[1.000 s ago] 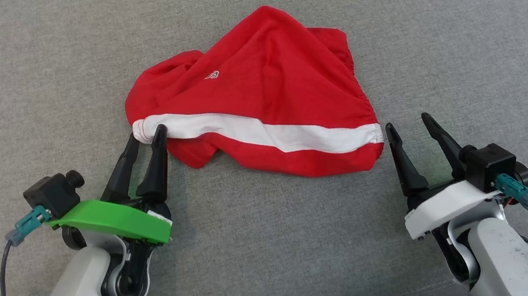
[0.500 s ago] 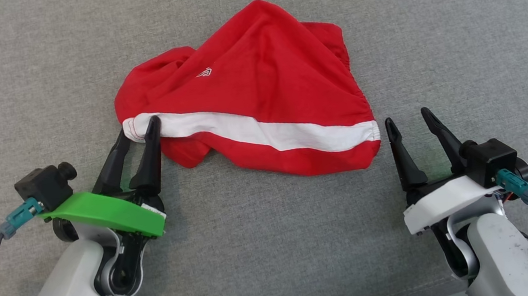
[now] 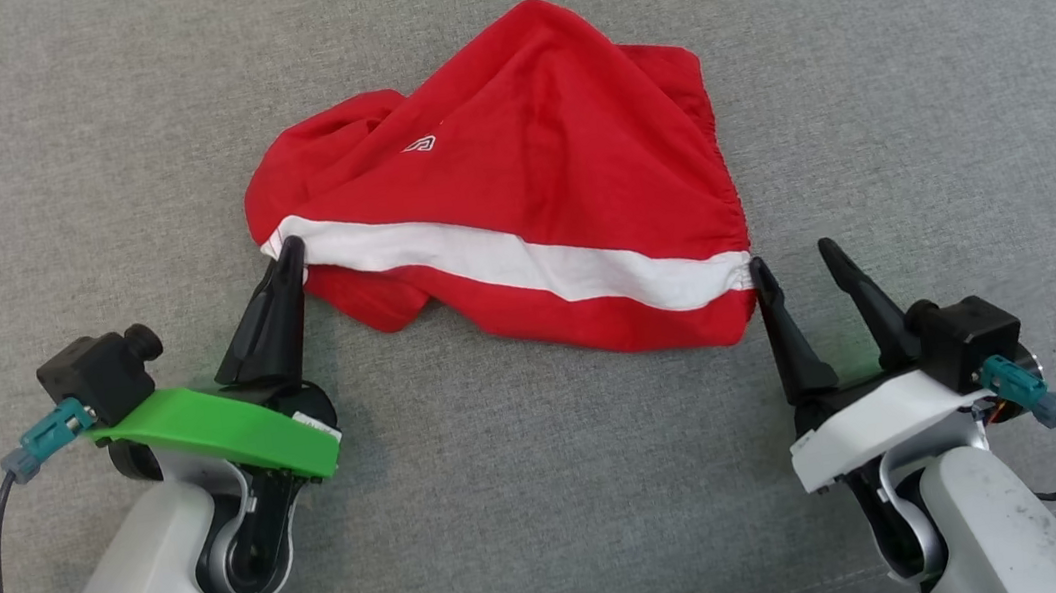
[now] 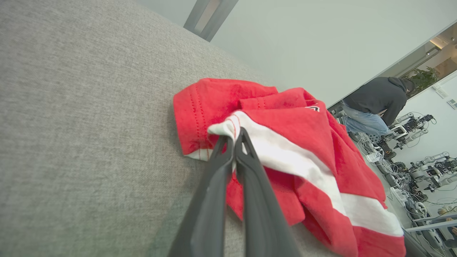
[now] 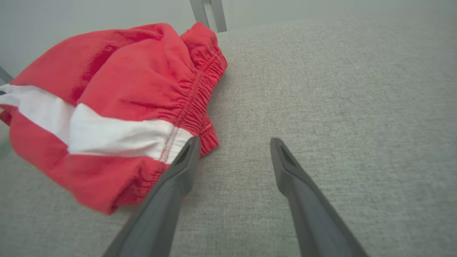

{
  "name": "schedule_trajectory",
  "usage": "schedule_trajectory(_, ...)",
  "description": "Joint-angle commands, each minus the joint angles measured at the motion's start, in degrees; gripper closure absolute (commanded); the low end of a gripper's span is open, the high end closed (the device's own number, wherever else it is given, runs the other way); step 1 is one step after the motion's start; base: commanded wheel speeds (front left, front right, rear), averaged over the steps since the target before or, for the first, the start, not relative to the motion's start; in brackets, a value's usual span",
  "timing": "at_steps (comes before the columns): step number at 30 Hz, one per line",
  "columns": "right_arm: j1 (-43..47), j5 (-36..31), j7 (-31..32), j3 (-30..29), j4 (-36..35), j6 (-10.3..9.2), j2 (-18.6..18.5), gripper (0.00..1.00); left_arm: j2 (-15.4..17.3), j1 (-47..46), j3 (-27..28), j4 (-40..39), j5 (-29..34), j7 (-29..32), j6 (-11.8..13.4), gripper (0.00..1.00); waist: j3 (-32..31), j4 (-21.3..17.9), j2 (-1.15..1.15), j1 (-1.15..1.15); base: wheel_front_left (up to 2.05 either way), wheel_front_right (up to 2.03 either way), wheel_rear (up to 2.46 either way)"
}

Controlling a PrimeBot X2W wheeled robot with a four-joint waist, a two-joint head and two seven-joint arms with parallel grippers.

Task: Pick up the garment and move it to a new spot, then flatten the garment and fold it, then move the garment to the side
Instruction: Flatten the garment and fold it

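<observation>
- The red garment (image 3: 525, 186), crumpled, with a white stripe (image 3: 524, 262) across it, lies on the grey fabric surface (image 3: 552, 495), from the middle of the head view up towards 12 o'clock.
- At 8 o'clock, the left gripper (image 3: 286, 256) has its fingers clenched on the stripe's end at the garment's 9 o'clock edge.
- At 4 o'clock, the right gripper (image 3: 793, 254) has its fingers spread with nothing between them. One finger (image 5: 185, 160) touches the gathered waistband corner at the garment's 4 o'clock; the other is over bare fabric.
- In the left wrist view, a person (image 4: 378, 100) in a dark hoodie bends over at 2 o'clock.
</observation>
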Motion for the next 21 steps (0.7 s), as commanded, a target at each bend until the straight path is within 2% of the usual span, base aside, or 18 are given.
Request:
schedule_trajectory(1,0.9,0.8,-0.2,0.6,-0.4,-0.08,-0.1,0.00,0.1,0.7,0.5,-0.1,0.3,0.1,-0.3,1.00,0.0,0.0,0.00,0.00,0.00,0.00,0.00)
schedule_trajectory(13,1.5,8.3,-0.2,3.0,-2.6,-0.08,-0.1,0.00,-0.5,1.1,1.1,0.2,2.0,0.1,-0.3,1.00,0.1,0.1,0.00,0.00,0.00,0.00,0.00)
schedule_trajectory(21,-0.6,12.4,-0.2,5.7,0.7,-0.07,-0.1,0.00,-0.9,1.2,1.3,0.3,2.2,0.1,-0.3,1.00,0.1,0.5,0.00,0.00,0.00,0.00,0.00)
